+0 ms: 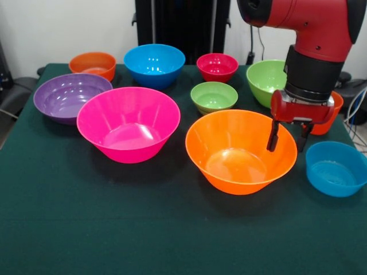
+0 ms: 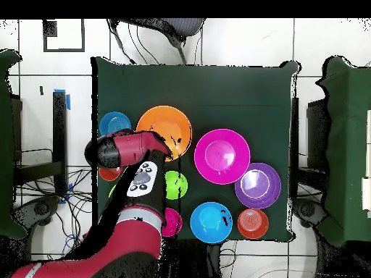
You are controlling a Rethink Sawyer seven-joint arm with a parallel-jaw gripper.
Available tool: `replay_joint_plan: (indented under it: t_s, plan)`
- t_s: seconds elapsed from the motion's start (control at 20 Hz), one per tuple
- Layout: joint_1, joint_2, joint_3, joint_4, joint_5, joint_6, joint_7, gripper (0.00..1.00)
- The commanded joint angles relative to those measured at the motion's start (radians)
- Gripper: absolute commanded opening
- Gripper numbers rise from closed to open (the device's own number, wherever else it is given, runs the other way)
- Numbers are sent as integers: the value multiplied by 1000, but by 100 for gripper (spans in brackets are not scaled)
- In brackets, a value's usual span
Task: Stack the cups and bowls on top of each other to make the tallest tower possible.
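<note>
My gripper (image 1: 288,138) is open, and its two dark fingers straddle the right rim of the large orange bowl (image 1: 238,153), which stands rim up. One finger hangs over the bowl's inside and the other outside it, low at rim height. An orange-red cup (image 1: 332,112) stands just behind the gripper, mostly hidden by it. In the overhead view the arm covers the gripper and part of the large orange bowl (image 2: 163,129). The large pink bowl (image 1: 129,123) stands to the left. No tower stands; every piece sits separately, rim up.
On the green cloth (image 1: 114,229) stand a purple bowl (image 1: 69,97), a small orange bowl (image 1: 93,64), a blue bowl (image 1: 153,64), a small red bowl (image 1: 217,67), a small green bowl (image 1: 214,96), a mid green bowl (image 1: 265,80) and a small blue bowl (image 1: 335,168).
</note>
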Motion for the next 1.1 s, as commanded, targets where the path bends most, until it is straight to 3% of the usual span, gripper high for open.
replay_joint_plan:
  t_s: [0.05,1.1]
  plan:
    - [-17,29,125,34,10,9,111,100]
    - [6,4,106,35,21,50,125,100]
